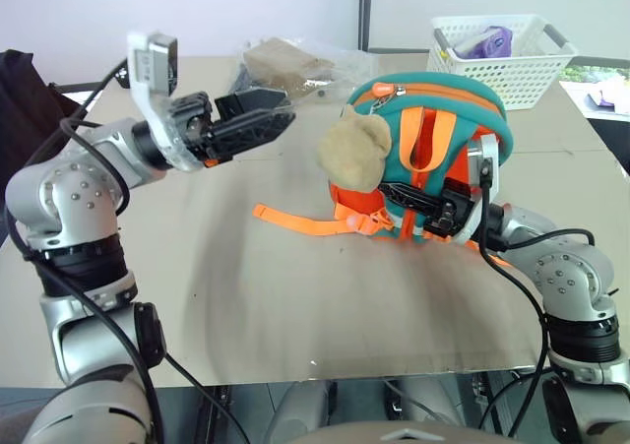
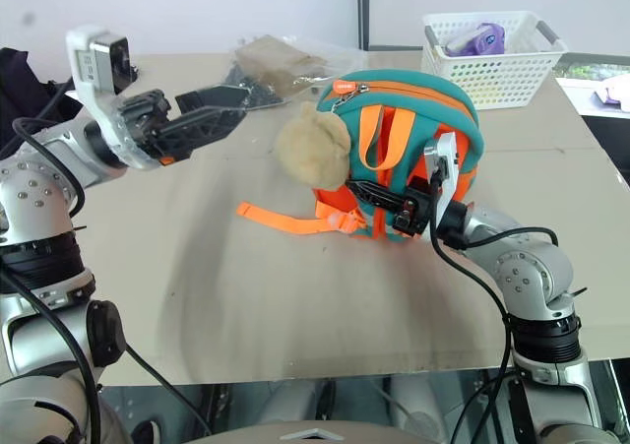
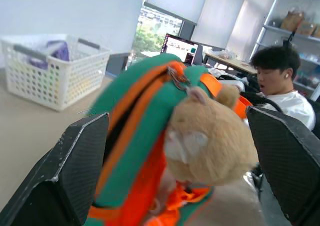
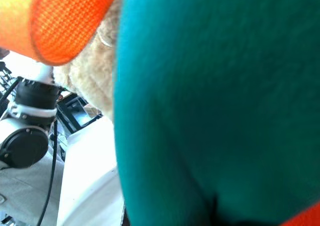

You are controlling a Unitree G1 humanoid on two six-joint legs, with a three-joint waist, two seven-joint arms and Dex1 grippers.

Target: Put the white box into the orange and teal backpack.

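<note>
The orange and teal backpack (image 1: pixel 443 99) stands upright on the table, right of centre, with a tan plush charm (image 1: pixel 356 149) hanging on its left side. The white box is in view. My left gripper (image 1: pixel 281 109) hovers above the table to the backpack's left, pointing at it, open with nothing between its fingers. The left wrist view looks between those fingers at the backpack (image 3: pixel 140 110) and the charm (image 3: pixel 210 136). My right gripper (image 1: pixel 399 196) is shut on the backpack's teal back panel near the orange straps. Teal fabric (image 4: pixel 220 105) sits right against the right wrist camera.
A white slotted basket (image 1: pixel 502 65) holding a purple item stands at the table's back right. A clear plastic bag with a brown item (image 1: pixel 285 62) lies at the back centre. An orange strap (image 1: pixel 295 218) trails across the tan tabletop (image 1: pixel 256 296). A person (image 3: pixel 280 80) sits beyond the table.
</note>
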